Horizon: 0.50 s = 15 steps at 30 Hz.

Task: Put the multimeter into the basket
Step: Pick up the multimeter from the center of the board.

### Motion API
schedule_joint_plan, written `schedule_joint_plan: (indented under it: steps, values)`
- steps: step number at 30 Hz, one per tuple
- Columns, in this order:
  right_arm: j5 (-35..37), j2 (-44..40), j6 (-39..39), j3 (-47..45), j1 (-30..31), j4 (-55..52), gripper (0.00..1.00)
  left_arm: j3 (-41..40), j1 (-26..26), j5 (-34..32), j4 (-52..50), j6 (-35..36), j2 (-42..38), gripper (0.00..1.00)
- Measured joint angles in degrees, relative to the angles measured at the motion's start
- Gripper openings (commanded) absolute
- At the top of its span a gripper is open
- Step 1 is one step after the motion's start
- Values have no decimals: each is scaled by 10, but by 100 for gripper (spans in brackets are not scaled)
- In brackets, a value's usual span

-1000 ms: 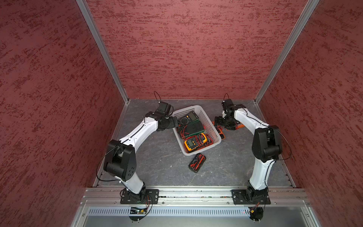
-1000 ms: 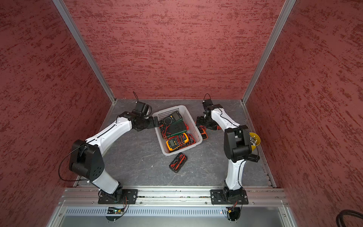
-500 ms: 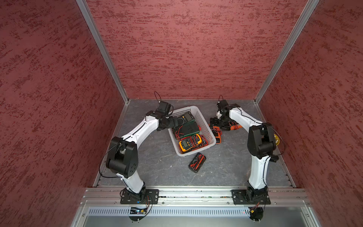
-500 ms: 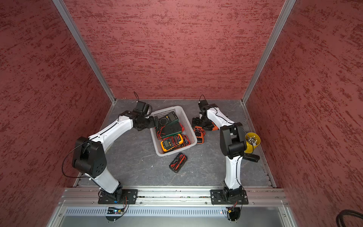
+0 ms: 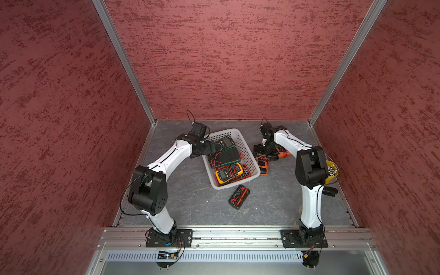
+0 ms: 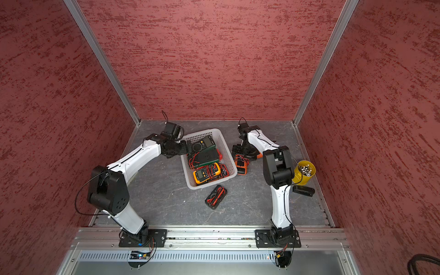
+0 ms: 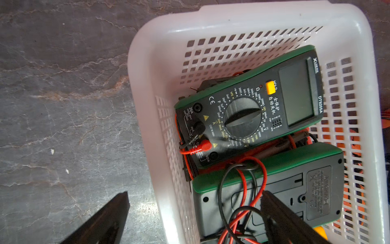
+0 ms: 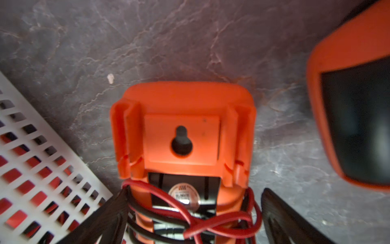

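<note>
The right gripper [image 8: 195, 190] has its jaws apart, astride the orange multimeter [image 8: 183, 137]. In a top view the meter lies twelve-to-six, with the basket [image 5: 248, 152] at its nine o'clock. The left gripper [image 7: 195, 192] gapes too.

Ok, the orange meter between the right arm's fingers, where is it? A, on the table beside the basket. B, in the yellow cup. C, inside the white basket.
A: the orange meter lies back-up on the grey table, just outside the white basket, between the right fingers.

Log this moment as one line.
left gripper: open, straddling basket wall | right gripper: open around orange multimeter, on table beside basket | stage: grasp not yet closed
</note>
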Motion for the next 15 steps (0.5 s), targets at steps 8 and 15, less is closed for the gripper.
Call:
schedule_joint_plan:
  steps: [8, 15]
  values:
    - [0, 0, -3, 0, -3, -7, 99, 1, 8, 0, 0, 0, 0, 100]
    - [-6, 2, 17, -1, -3, -1, 99, 11, 15, 0, 0, 6, 0, 100]
